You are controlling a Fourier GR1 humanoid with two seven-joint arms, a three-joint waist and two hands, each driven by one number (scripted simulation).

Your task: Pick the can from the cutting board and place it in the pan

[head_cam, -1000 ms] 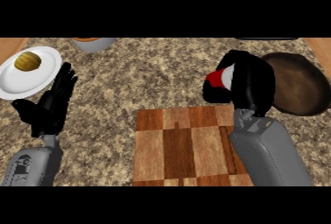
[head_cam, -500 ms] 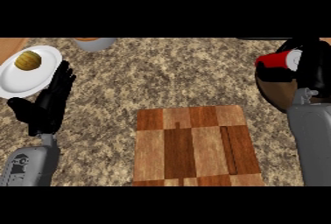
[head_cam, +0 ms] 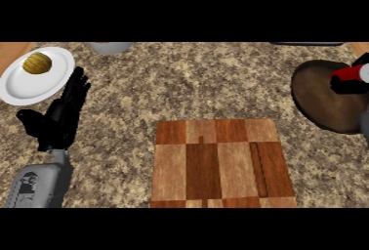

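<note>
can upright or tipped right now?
Tipped: the can lies sideways over the pan, its pale end facing the right edge. Whether the right hand holds it, cannot tell.

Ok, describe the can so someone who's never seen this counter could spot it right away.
Start at the wooden cutting board in the middle of the speckled counter, then look up and right to the dark round pan at the view's right edge. The can shows over the pan's right side: it is the only bright red thing there.

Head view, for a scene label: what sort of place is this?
Most likely a kitchen counter: a speckled stone counter with a wooden cutting board, a dark pan, and a white plate holding a yellowish food item.
</note>
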